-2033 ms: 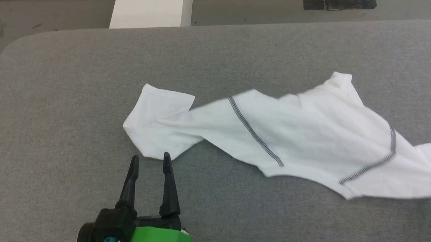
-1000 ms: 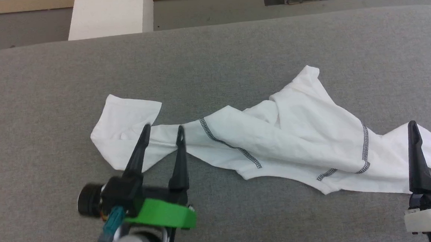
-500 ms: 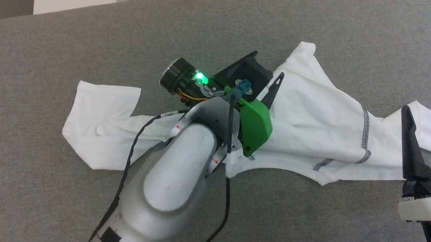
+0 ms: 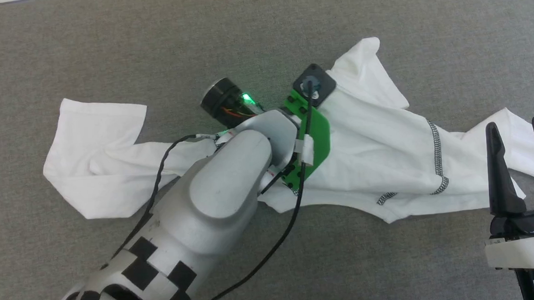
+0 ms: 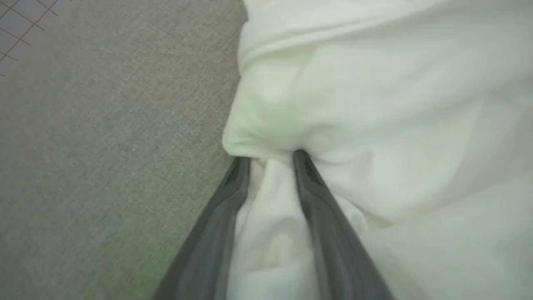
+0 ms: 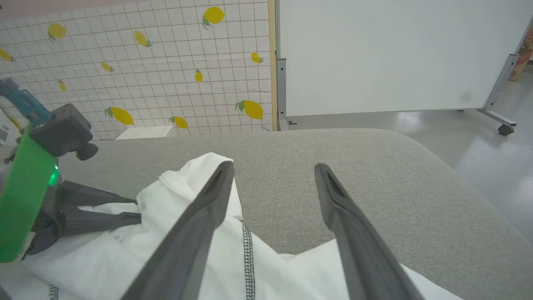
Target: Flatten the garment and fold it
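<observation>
So the shirt [image 4: 378, 148] lay rumpled on the grey table [image 4: 103, 48]. Its long axis ran side to side across the robot's front, on a slight tilt. One floppy end sat well off to the robot's left, and the other end reached under the right gripper [image 4: 514, 124]. The left gripper [image 5: 270, 160] was down on the shirt at an edge near the middle. Its fingers were narrow, with a ridge of cloth pinched between the tips, so it looked like a real hold. The right gripper hung over the right end with its fingers spread wide and nothing in them, just beside the dark zigzag seam [image 4: 436, 153]. My read is that the right arm was clearly the nearer one for that end. I'd guess the next move hinges on grabbing there and pulling along the long axis to get the thing flat. Folding looked a long way off, since the cloth was twisted through the middle.
</observation>
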Robot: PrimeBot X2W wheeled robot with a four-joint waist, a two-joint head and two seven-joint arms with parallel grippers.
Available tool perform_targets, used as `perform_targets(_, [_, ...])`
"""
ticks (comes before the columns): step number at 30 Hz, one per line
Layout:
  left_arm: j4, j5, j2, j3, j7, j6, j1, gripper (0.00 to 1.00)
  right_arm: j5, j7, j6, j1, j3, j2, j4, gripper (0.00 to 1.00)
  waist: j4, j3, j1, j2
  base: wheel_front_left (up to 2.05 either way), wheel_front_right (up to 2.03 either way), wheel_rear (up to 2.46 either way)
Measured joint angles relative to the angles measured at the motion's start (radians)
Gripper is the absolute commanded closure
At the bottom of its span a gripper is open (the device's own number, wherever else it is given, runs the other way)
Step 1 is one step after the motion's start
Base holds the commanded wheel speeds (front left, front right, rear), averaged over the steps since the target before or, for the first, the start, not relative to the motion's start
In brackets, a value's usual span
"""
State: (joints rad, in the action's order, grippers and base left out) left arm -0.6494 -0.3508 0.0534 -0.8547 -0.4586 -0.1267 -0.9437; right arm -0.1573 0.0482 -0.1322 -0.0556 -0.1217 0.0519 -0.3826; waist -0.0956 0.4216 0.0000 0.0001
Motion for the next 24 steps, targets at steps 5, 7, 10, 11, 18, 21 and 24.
perform_targets(5, [-0.024, -0.056, 0.008, -0.030, 0.041, -0.002, -0.044, 1.00, 0.000, 0.000, 0.000, 0.009, -0.004, 0.000, 0.005, 0.00, -0.010, 0.009, 0.0000, 0.0000, 0.00, 0.00, 0.00])
perform_targets(7, [-0.031, -0.064, 0.009, -0.014, 0.083, -0.004, -0.052, 1.00, -0.001, 0.000, 0.000, 0.014, -0.006, 0.000, 0.005, 0.00, -0.011, 0.007, 0.0000, 0.0000, 0.00, 0.00, 0.00])
perform_targets(10, [-0.032, -0.095, 0.016, 0.047, 0.148, 0.009, -0.081, 1.00, -0.002, 0.000, 0.000, 0.016, -0.008, 0.000, 0.005, 0.00, -0.013, 0.007, 0.0000, 0.0000, 0.00, 0.00, 0.00])
perform_targets(11, [-0.015, -0.108, 0.048, 0.101, 0.201, 0.031, -0.148, 1.00, -0.004, 0.000, 0.000, 0.017, -0.004, 0.000, 0.006, 0.00, -0.016, 0.014, 0.0000, 0.0000, 0.00, 0.00, 0.00])
perform_targets(18, [0.007, -0.059, 0.158, 0.163, 0.342, 0.111, -0.221, 1.00, -0.028, 0.015, 0.000, 0.038, 0.012, 0.000, 0.029, 0.00, -0.041, 0.045, 0.0000, 0.0000, 0.00, 0.00, 0.00])
perform_targets(21, [-0.013, -0.055, 0.176, 0.191, 0.408, 0.155, -0.221, 1.00, -0.034, 0.024, 0.000, 0.042, 0.019, 0.000, 0.044, 0.00, -0.057, 0.059, 0.0000, 0.0000, 0.00, 0.00, 0.00])
perform_targets(24, [-0.048, -0.056, 0.179, 0.203, 0.435, 0.182, -0.216, 0.00, -0.037, 0.033, 0.000, 0.050, 0.023, 0.000, 0.060, 0.00, -0.075, 0.073, 0.0000, -0.0001, 0.00, 0.00, 0.00])
